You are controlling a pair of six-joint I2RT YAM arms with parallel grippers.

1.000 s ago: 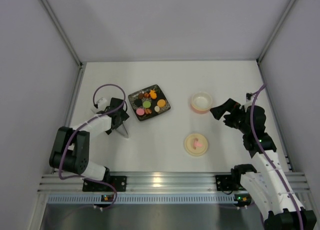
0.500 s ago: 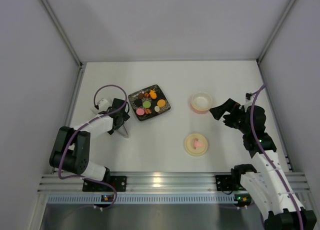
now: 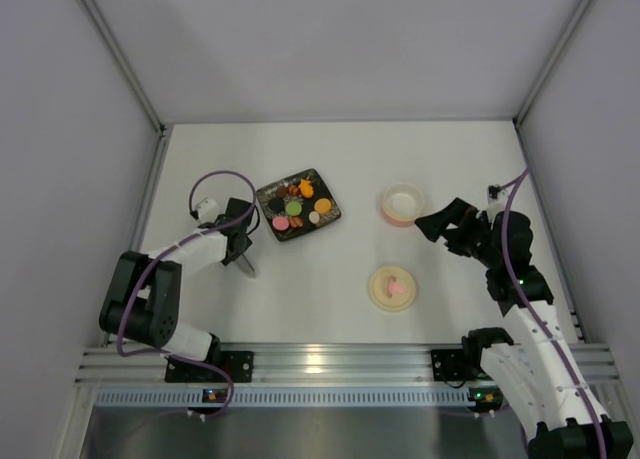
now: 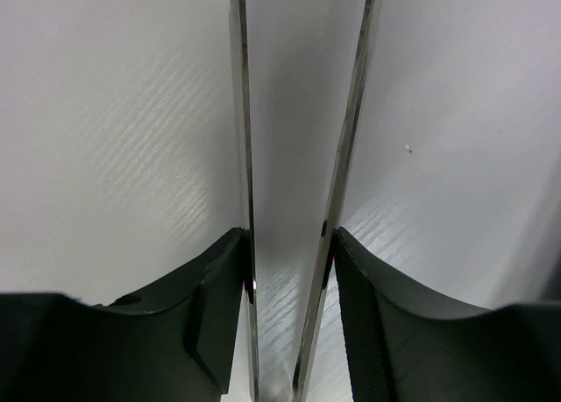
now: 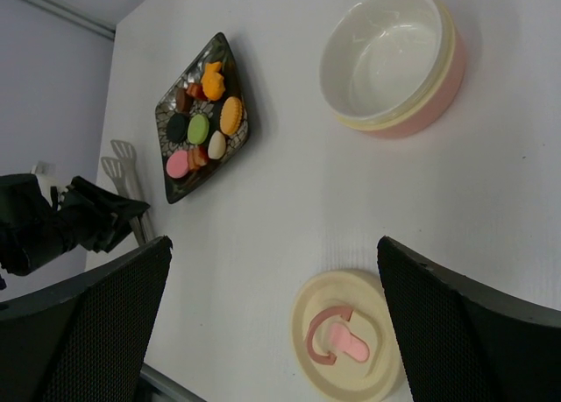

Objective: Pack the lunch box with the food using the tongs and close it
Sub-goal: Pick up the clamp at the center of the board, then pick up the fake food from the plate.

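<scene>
From above: shows the left pincer [image 3: 240,251] at the left of the white surface [image 3: 340,159], clamped on the tongs [image 3: 245,266], with a silvery length of them showing at its near side; puts the dark square plate [image 3: 285,235] just right of that pincer, carrying the food [image 3: 294,208] in orange, green, pink, black and brown; finds the lunch box [image 3: 403,203] upright and uncovered, well right of the plate, with its lid [image 3: 393,287] flat on the surface nearer the arms, apart from it, pink knob up; places the right pincer [image 3: 437,219] just beside the lunch box, spread wide, holding nothing.

From the left wrist: shows the two thin metal arms of the tongs running up the frame over the surface; has each of the black fingers [image 4: 215,314] pressed against the outside of one arm, with a gap left between the arms.

From the right wrist: sets that pincer's fingers [image 5: 88,332] far apart in the bottom corners, with the lid in view between; shows the lunch box at upper right, empty inside; the lid at bottom centre; the plate of food at upper left; the left pincer at the far left edge.
</scene>
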